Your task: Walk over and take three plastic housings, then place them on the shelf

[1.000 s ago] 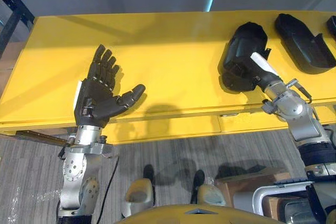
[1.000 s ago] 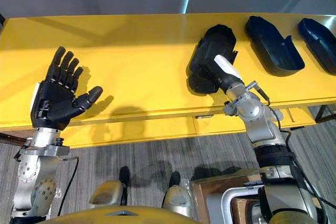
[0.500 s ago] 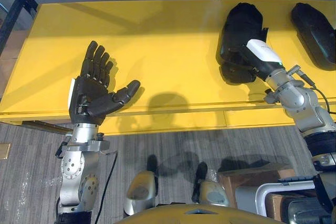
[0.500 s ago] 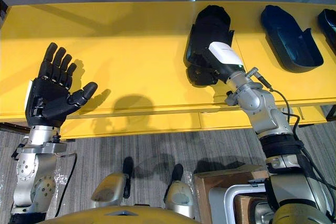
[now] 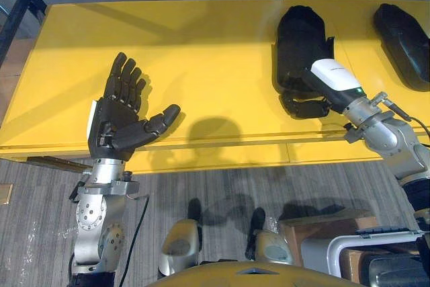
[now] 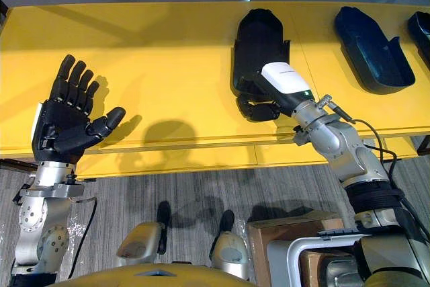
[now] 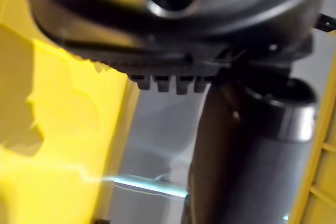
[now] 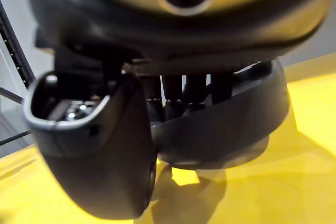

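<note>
On the yellow desk (image 6: pixel 168 52), right side: right hand (image 6: pixel 279 92) has its fingers (image 8: pixel 193 88) curled over the near end of the first housing (image 6: pixel 259 38), so the grasp looks made; can't tell whether the part is off the surface; left hand (image 6: pixel 64 126) hangs over the desk's front edge, palm inward, fingers spread, carrying nothing.

Progress, my read: walk-over done; pick one of three in hand; nothing on the shelf yet; two more picks and all three placements left.

Count: three black plastic housings on the desk; first under the right hand; second housing (image 6: pixel 368 48) well apart to its right; third housing (image 6: pixel 421 31) beyond that at the view's edge; two hands, one busy, one free; one desk.
</note>
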`<state>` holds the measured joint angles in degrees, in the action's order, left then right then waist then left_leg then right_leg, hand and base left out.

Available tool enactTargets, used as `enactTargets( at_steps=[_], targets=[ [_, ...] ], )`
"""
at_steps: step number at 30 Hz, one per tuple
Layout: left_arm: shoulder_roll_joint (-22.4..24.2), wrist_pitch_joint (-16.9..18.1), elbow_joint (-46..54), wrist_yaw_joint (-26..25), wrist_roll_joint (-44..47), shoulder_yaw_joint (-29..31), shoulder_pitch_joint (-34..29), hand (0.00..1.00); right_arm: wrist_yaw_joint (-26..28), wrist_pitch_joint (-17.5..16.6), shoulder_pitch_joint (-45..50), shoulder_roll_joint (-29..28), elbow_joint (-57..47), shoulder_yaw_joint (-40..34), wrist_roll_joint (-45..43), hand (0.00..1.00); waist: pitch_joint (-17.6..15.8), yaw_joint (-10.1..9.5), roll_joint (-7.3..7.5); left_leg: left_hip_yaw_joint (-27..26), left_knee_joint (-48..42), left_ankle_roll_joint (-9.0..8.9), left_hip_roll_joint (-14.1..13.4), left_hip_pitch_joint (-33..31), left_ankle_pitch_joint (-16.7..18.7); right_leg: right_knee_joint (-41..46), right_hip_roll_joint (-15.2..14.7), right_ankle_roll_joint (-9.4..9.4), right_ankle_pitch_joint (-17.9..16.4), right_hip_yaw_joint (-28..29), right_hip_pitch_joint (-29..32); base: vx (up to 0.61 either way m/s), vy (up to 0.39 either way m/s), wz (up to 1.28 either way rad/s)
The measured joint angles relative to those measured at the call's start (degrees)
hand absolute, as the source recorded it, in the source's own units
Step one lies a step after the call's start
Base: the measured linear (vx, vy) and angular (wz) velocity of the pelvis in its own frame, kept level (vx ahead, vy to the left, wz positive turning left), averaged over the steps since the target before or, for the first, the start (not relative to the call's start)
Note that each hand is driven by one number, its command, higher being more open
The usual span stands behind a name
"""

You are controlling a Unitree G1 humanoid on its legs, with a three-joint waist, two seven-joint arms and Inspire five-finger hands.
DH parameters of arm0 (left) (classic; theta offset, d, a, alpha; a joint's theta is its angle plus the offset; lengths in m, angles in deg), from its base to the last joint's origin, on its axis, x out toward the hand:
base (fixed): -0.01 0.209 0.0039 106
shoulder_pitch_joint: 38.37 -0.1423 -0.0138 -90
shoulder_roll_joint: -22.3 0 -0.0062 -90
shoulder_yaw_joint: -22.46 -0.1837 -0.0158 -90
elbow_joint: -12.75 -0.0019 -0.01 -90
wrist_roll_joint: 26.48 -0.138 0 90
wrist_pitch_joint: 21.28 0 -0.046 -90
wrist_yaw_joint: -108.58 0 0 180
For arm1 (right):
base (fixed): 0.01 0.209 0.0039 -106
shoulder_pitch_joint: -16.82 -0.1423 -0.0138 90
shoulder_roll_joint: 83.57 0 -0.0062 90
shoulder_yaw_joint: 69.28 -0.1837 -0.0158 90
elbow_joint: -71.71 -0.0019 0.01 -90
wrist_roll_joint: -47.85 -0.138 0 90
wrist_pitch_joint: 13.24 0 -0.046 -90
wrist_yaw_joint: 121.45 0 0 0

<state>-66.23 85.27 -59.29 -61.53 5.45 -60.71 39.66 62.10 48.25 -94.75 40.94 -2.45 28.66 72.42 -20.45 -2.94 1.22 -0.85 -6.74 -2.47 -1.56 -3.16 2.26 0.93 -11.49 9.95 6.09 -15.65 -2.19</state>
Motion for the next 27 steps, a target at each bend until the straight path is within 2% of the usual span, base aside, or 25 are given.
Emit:
enactTargets(
  at_steps=[4,9,10,16,22,27],
  targets=[
    [-0.01,0.02,-0.09,0.26,-0.02,-0.01,-0.06,1.00,-1.21,-2.30,2.71,0.36,-1.74,-1.22,2.16,0.00,0.02,0.01,0.03,-0.46,0.43,0.08,0.00,0.29,0.10,-0.01,-0.03,0.00,-0.01,0.19,-0.02,-0.01,0.001,-0.06],
    [-0.03,0.02,-0.60,0.24,-0.03,-0.06,-0.04,1.00,-3.10,-3.21,4.00,0.36,-1.98,-1.22,2.20,0.00,0.03,0.15,0.05,-0.63,1.18,0.26,-0.01,0.57,-0.04,-0.10,-0.04,-0.06,-0.04,0.14,0.00,0.00,0.000,-0.01],
    [-0.03,0.02,-0.59,0.25,-0.03,-0.07,-0.03,1.00,-3.32,-3.20,4.04,0.36,-1.97,-1.22,2.21,1.00,0.04,0.14,0.06,-0.62,1.20,0.20,0.00,0.56,-0.09,-0.11,-0.04,-0.06,-0.04,0.12,0.01,0.00,0.000,0.00],
    [-2.12,0.09,-0.61,0.10,0.00,-0.10,0.08,1.00,-7.08,-3.25,2.98,0.37,-0.32,-1.19,6.05,1.00,0.09,0.07,0.15,-0.37,1.89,0.03,0.39,0.08,-0.89,-0.10,-0.36,-0.07,-0.04,-0.11,0.70,0.00,0.006,0.03],
    [-2.65,1.37,-0.84,0.02,1.74,-0.07,0.50,1.00,-11.06,-3.03,0.10,3.26,0.33,0.72,7.88,1.00,0.10,0.16,0.16,-0.28,1.61,0.22,0.79,-1.76,-1.62,-0.14,-0.64,-0.74,0.45,-0.07,2.70,-0.02,-0.002,0.01],
    [-2.70,2.33,-2.61,-0.02,1.71,0.02,0.53,1.00,-16.76,-2.92,-0.13,3.84,0.26,0.79,12.35,1.00,0.10,0.07,0.16,-0.28,0.89,0.43,0.85,-2.87,-1.51,-0.15,-0.68,-1.04,0.60,0.01,3.33,-0.05,-0.006,0.00]
  ],
)
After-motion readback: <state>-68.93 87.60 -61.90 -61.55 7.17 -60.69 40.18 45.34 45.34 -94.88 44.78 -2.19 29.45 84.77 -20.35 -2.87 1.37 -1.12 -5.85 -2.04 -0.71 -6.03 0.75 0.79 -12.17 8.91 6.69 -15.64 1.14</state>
